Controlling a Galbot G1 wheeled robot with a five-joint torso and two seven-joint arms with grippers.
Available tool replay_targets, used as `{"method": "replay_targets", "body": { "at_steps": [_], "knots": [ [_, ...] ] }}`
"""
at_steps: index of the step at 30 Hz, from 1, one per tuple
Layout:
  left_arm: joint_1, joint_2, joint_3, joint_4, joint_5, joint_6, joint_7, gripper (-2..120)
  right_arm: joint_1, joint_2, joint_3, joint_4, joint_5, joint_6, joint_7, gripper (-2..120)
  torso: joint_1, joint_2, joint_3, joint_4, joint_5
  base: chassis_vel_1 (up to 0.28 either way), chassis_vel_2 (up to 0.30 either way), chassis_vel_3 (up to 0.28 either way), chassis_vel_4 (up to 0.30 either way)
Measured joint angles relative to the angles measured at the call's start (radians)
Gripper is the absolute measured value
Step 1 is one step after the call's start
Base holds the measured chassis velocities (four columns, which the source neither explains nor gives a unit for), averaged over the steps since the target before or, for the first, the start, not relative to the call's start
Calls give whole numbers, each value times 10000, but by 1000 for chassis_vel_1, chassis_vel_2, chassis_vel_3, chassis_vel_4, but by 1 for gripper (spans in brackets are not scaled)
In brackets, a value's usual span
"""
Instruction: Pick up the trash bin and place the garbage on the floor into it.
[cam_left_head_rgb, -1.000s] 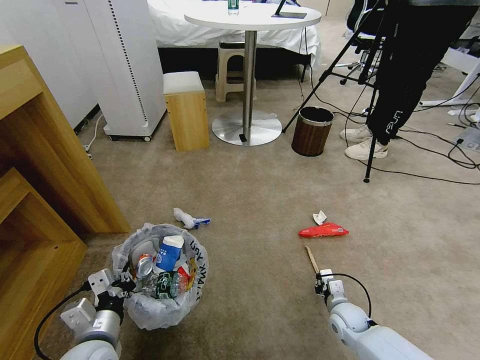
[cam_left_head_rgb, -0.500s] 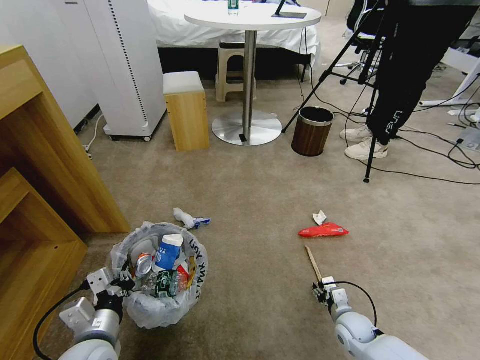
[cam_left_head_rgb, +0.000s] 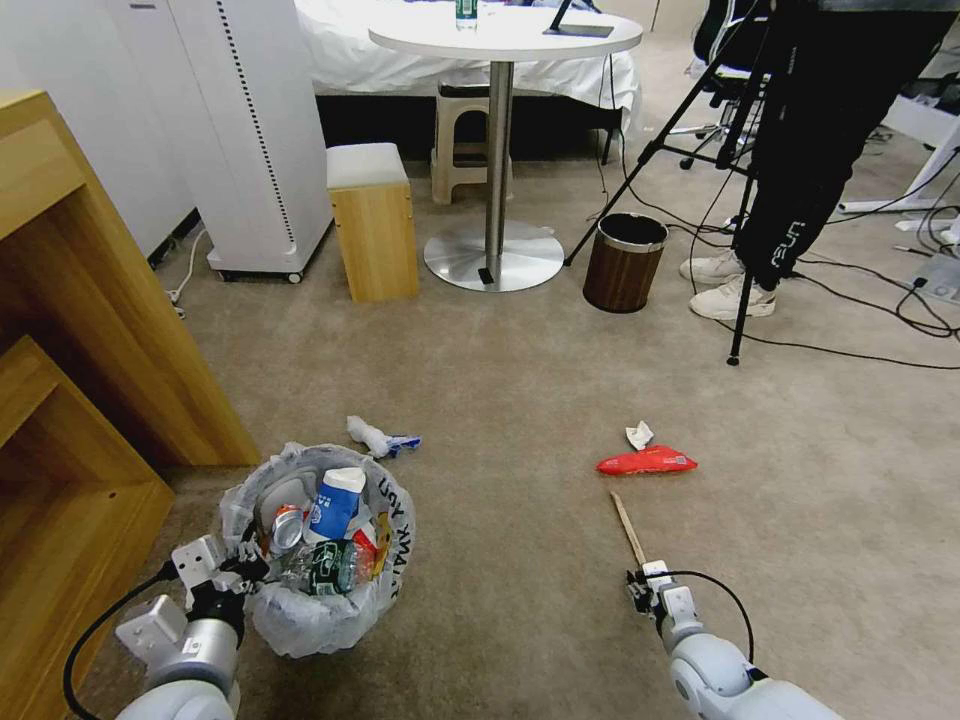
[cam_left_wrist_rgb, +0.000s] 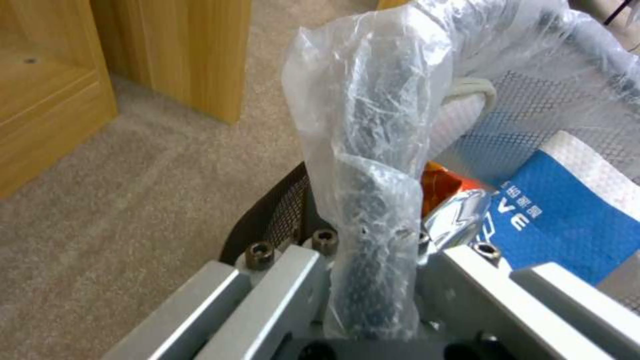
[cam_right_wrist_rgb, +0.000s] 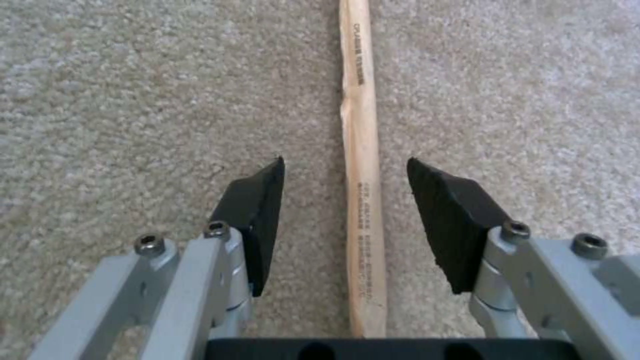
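My right gripper (cam_right_wrist_rgb: 345, 172) straddles the near end of the wooden stick (cam_right_wrist_rgb: 361, 165), jaws wide and low over the floor (cam_left_head_rgb: 520, 380). Risk: the thin flat stick may slip or pivot on closing, or the pads may snag carpet. My left gripper (cam_left_head_rgb: 232, 572) is clamped on the trash bin (cam_left_head_rgb: 320, 545) rim, near left; the bin is nearly full, its bag crinkled. A red snack bag (cam_left_head_rgb: 647, 461) lies beyond

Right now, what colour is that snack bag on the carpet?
Red snack bag, clearest in the head view.
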Motion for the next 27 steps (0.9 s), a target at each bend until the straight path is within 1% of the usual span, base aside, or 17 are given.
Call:
{"method": "replay_targets", "body": {
  "at_steps": [18, 27],
  "knots": [
    [-17, -20, 7, -12, 11, -5, 0, 1, -439, -103, 149, 65, -222, 86, -23, 50, 0, 0, 0, 0, 0, 0, 0, 0, 0],
    [-19, 1, 36, -12, 13, -39, 0, 1, -565, -92, 220, -131, -356, 197, -5, 40, 0, 0, -1, 1, -2, 0, 0, 0, 0]
  ]
}}
